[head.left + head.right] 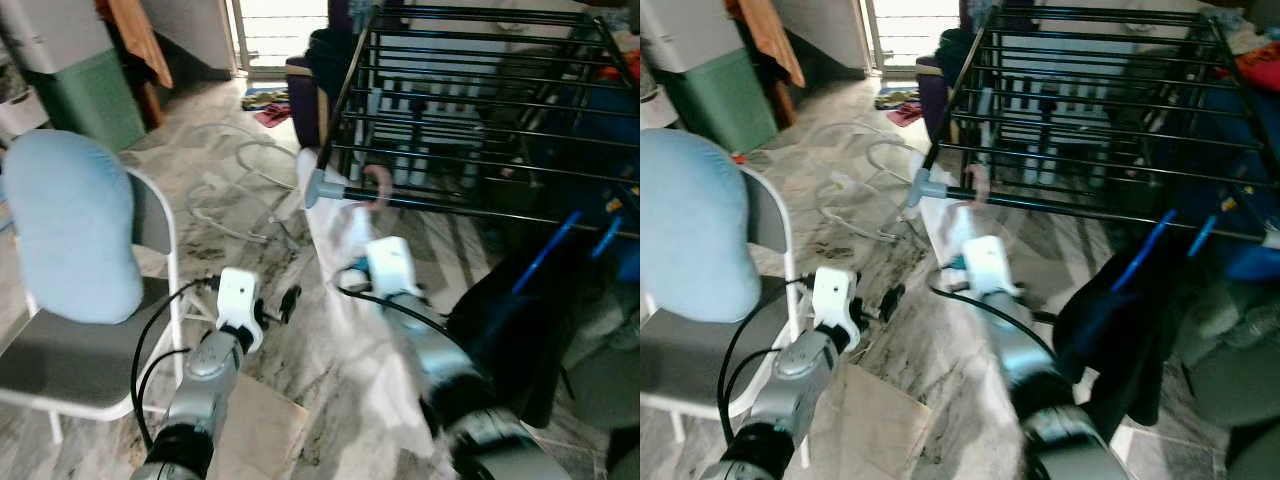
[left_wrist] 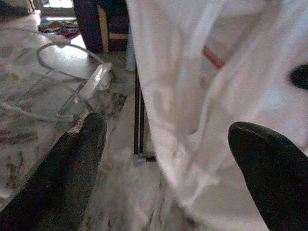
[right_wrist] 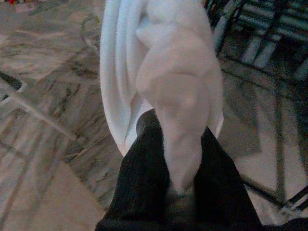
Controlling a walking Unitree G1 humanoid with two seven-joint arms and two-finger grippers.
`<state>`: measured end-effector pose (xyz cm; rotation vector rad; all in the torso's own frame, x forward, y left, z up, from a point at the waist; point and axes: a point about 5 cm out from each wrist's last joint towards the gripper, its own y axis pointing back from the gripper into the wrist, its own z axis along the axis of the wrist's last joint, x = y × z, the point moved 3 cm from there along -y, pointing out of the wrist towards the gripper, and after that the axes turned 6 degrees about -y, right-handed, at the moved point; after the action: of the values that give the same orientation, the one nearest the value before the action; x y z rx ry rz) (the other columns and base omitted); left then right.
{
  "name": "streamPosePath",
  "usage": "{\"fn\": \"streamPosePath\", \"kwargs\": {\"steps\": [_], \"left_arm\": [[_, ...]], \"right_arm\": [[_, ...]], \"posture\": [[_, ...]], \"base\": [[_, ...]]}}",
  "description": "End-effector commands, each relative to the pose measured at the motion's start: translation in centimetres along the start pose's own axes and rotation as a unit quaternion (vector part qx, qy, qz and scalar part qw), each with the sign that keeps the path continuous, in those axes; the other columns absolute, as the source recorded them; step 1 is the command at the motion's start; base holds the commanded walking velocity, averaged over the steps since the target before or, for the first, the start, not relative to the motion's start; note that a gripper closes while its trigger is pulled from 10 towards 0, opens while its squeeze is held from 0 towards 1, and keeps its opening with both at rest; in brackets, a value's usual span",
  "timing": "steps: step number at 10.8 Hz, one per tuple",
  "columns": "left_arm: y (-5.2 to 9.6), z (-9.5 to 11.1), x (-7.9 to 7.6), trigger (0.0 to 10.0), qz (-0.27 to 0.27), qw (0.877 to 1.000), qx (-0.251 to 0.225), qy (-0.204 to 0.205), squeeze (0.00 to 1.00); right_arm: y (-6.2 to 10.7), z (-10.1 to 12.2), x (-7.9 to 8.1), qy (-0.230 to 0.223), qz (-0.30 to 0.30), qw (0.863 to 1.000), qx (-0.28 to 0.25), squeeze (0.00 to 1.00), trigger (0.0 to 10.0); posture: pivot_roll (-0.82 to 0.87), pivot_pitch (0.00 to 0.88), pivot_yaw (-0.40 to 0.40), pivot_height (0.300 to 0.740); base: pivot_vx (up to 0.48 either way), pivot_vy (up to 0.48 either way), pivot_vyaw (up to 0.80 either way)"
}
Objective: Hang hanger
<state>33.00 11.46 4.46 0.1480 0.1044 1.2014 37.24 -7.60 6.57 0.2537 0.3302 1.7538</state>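
My right gripper (image 3: 175, 159) is clamped on a fold of white cloth (image 3: 159, 72): both black fingers (image 3: 139, 168) press against it from either side, and the bunched fabric rises straight out from between their tips. In the head views that arm reaches forward toward the corner of the black drying rack (image 1: 480, 110), and the cloth runs from the rack's near rail down beside and beneath my forearm. Just past the gripper, a pink hook (image 1: 380, 183) curls over that rail beside a grey corner fitting (image 1: 322, 187); I take it for the hanger's hook, but the blur keeps me from being sure, and the rest of the hanger is hidden by the cloth.

My left gripper (image 2: 168, 144) is spread wide and holds nothing. Its two fingers (image 2: 72, 163) stand well apart, with the same white cloth hanging just ahead of them and a thin black rack leg (image 2: 138, 115) on the marble floor (image 2: 29, 130) beyond. That arm sits low, beside a white folding chair (image 1: 90, 370) with a pale blue cushion (image 1: 70, 225) on its back.

To the right of my right arm, dark clothing (image 1: 525, 310) on blue hangers (image 1: 548, 250) droops from the rack's front edge.
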Motion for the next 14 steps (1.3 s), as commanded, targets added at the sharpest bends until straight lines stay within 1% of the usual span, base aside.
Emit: {"fn": "streamPosePath", "kwargs": {"steps": [1, 2, 3, 4, 5, 6, 8, 9, 10, 11, 12, 14], "left_arm": [[0.1, 0.3, 0.1, 10.0, -0.003, 1.0, -0.004, 0.0, 0.0], [0.3, 0.2, 0.2, 10.0, -0.004, 1.0, -0.003, 0.0, 0.0], [0.5, 0.1, 0.2, 10.0, -0.005, 1.0, 0.001, 0.002, 0.0], [0.7, 0.0, 0.2, 10.0, -0.009, 1.0, 0.005, 0.004, 0.0], [0.8, -0.1, 0.1, 10.0, -0.016, 1.0, 0.008, 0.006, 0.0], [0.7, 0.0, -0.2, 10.0, -0.024, 1.0, 0.01, 0.005, 0.0], [0.3, 0.2, -0.5, 10.0, -0.033, 0.999, 0.012, 0.005, 0.0], [0.2, 0.3, -0.6, 10.0, -0.037, 0.999, 0.013, 0.006, 0.0], [0.2, 0.2, -0.6, 10.0, -0.039, 0.999, 0.015, 0.006, 0.0], [0.2, 0.2, -0.7, 10.0, -0.039, 0.999, 0.016, 0.007, 0.0], [0.2, 0.2, -0.8, 10.0, -0.044, 0.999, 0.012, 0.011, 0.0], [0.1, 0.2, -0.8, 10.0, -0.043, 0.999, 0.015, 0.012, 0.0]], "right_arm": [[-0.3, 1.2, -0.1, -0.014, -0.008, 1.0, -0.011, 0.0, 10.0], [-0.5, 0.9, -0.1, -0.019, -0.017, 1.0, 0.0, 0.0, 10.0], [-0.7, 0.0, -0.8, -0.04, -0.04, 0.998, 0.025, 0.0, 10.0], [-0.6, -1.2, -1.9, -0.07, -0.072, 0.994, 0.046, 0.0, 10.0], [-0.5, -1.8, -2.7, -0.089, -0.095, 0.99, 0.056, 0.0, 10.0], [-0.5, -1.8, -3.3, -0.093, -0.105, 0.988, 0.057, 0.0, 10.0], [-0.5, -1.9, -3.9, -0.1, -0.114, 0.987, 0.058, 0.0, 10.0], [-0.6, -1.5, -3.5, -0.073, -0.104, 0.991, 0.047, 0.0, 10.0], [-0.7, -1.3, -2.8, -0.065, -0.088, 0.993, 0.042, 0.0, 10.0], [-0.8, -0.9, -2.1, -0.037, -0.072, 0.996, 0.026, 0.93, 10.0], [-0.8, -0.9, -2.1, -0.029, -0.073, 0.997, 0.023, 1.0, 10.0], [-0.5, -1.3, -2.9, -0.022, -0.085, 0.996, 0.016, 1.0, 10.0]], "posture": [[-0.11, 0.014, 0.034, 0.74], [-0.1, 0.016, 0.034, 0.74], [-0.09, 0.018, 0.035, 0.74], [-0.09, 0.019, 0.041, 0.74], [-0.09, 0.019, 0.043, 0.74], [-0.1, 0.017, 0.049, 0.74], [-0.11, 0.011, 0.055, 0.74], [-0.11, 0.006, 0.057, 0.74], [-0.11, 0.002, 0.056, 0.74], [-0.11, 0.0, 0.056, 0.74], [-0.11, 0.0, 0.056, 0.74], [-0.12, 0.0, 0.054, 0.74]], "base": [[0.0, 0.0, 0.0], [0.0, 0.0, 0.0], [0.0, 0.0, 0.0], [0.0, 0.0, 0.0], [0.0, 0.0, 0.0], [0.0, 0.0, 0.0], [0.0, 0.0, 0.0], [0.0, 0.0, 0.0], [0.0, 0.0, 0.0], [0.0, 0.0, 0.0], [0.0, 0.0, 0.0], [0.0, 0.0, 0.0]]}}
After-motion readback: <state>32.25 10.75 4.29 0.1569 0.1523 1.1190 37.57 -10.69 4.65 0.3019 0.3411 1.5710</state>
